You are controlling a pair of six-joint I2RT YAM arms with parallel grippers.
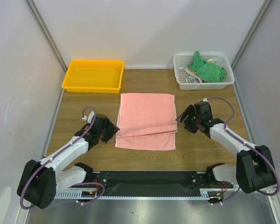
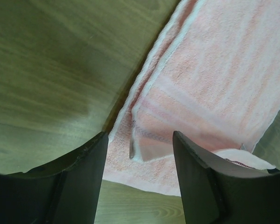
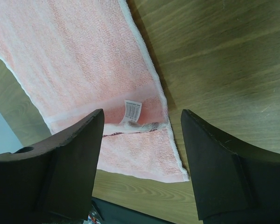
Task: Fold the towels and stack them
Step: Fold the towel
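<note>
Left claw and right claw are hanging open, empty. I am reckoning my pink towel folded once, with green towels waiting in the basket, nothing stacked.

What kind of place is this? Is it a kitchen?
Probably a robot test booth, not a kitchen: plain white walls box in a wooden table, with a left arm and right arm bolted at its edge, flanking a pink towel.
</note>
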